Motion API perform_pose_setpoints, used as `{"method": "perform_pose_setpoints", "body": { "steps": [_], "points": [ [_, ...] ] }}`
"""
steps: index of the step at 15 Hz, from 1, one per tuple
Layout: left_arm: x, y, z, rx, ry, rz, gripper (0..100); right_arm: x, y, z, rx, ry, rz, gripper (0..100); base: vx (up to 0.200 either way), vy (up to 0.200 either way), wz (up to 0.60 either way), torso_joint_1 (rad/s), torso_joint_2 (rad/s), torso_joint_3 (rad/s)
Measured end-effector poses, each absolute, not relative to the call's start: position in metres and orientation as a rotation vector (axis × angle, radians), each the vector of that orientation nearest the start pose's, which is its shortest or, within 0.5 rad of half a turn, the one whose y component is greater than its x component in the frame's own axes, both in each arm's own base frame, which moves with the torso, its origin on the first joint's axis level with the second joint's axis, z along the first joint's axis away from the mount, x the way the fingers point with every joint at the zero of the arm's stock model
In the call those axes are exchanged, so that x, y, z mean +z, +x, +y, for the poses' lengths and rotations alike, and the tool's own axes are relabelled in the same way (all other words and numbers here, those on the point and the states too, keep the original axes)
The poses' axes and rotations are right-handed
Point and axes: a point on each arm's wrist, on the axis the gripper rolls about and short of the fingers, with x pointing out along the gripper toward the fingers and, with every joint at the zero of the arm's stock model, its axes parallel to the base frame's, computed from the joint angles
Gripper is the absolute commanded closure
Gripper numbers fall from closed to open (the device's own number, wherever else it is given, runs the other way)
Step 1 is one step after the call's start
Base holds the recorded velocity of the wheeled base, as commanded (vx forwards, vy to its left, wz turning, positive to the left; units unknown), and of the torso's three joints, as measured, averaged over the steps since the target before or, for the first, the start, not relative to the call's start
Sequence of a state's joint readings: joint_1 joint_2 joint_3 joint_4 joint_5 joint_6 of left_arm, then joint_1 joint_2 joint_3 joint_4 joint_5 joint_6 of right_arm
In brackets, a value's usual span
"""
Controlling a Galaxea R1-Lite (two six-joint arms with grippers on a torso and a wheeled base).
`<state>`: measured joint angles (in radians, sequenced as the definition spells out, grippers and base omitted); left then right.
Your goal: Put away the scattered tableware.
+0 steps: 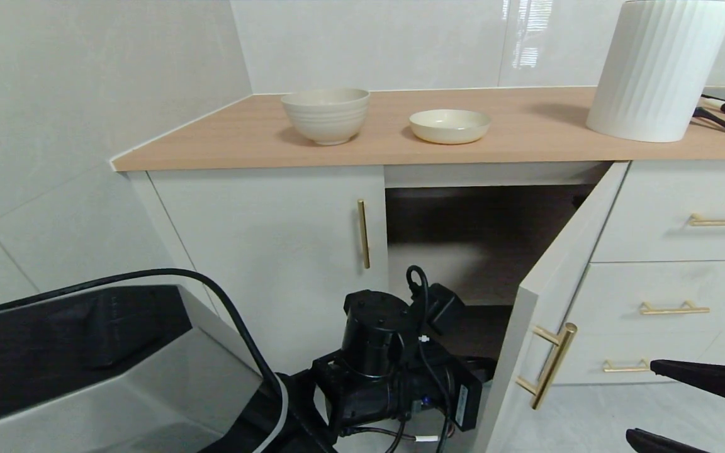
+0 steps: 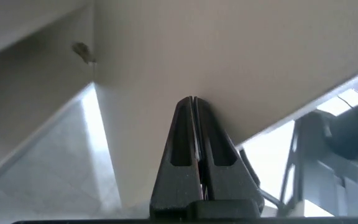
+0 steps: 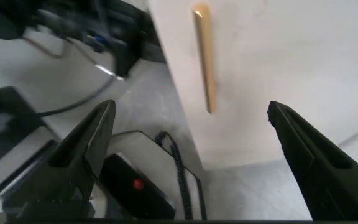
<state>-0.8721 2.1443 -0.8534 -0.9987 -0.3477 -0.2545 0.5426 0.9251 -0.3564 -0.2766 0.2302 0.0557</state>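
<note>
Bowl (image 1: pixel 326 114), shallow dish (image 1: pixel 450 125): on countertop (image 1: pixel 526 135), apart. Cabinet door (image 1: pixel 557 270): ajar, interior dark. Left gripper (image 2: pixel 192 102): fingers pressed together. Right gripper (image 3: pixel 190 112): spread wide, fingers partly cut off

cream bowl (image 1: pixel 326 114), saucer (image 1: pixel 450 125) on countertop (image 1: pixel 224 141)

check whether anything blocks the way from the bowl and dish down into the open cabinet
Nothing visible does. The bowl and shallow dish sit on the countertop, and the cabinet door below is partly open. The opening shows no things inside, though its depth is dark.
</note>
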Motion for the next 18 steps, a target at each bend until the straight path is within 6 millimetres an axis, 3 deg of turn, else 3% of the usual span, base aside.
{"method": "perform_pose_setpoints", "body": {
  "steps": [4, 6, 9, 11, 14, 18],
  "points": [
    [0.092, 0.232, -0.306, -1.27, -0.127, 0.541, 100, 0.199, 0.081, 0.057, 0.862, 0.053, 0.236, 0, 0.0, 0.0, 0.0, 0.0, 0.0, 0.0],
    [0.111, 0.224, -0.325, -1.327, -0.115, 0.565, 100, 0.224, 0.079, 0.057, 0.904, 0.08, 0.145, 0, 0.0, 0.0, 0.0, 0.0, 0.0, 0.0],
    [0.136, 0.187, -0.364, -1.465, -0.091, 0.565, 100, 0.243, 0.075, 0.055, 0.919, 0.094, 0.069, 0, 0.0, 0.0, 0.0, 0.0, 0.0, 0.0],
    [0.143, 0.172, -0.374, -1.497, -0.104, 0.567, 100, 0.248, 0.072, 0.053, 0.921, 0.098, 0.042, 0, 0.0, 0.0, 0.0, 0.0, 0.0, 0.0],
    [0.154, 0.175, -0.361, -1.449, -0.136, 0.545, 100, 0.251, 0.071, 0.052, 0.919, 0.135, 0.045, 0, 0.0, 0.0, 0.0, 0.0, 0.0, 0.0],
    [0.164, 0.197, -0.303, -1.282, -0.159, 0.526, 100, 0.244, 0.089, 0.059, 0.821, 0.131, 0.118, 0, 0.0, 0.0, 0.0, 0.0, 0.0, 0.0]
  ]
}}
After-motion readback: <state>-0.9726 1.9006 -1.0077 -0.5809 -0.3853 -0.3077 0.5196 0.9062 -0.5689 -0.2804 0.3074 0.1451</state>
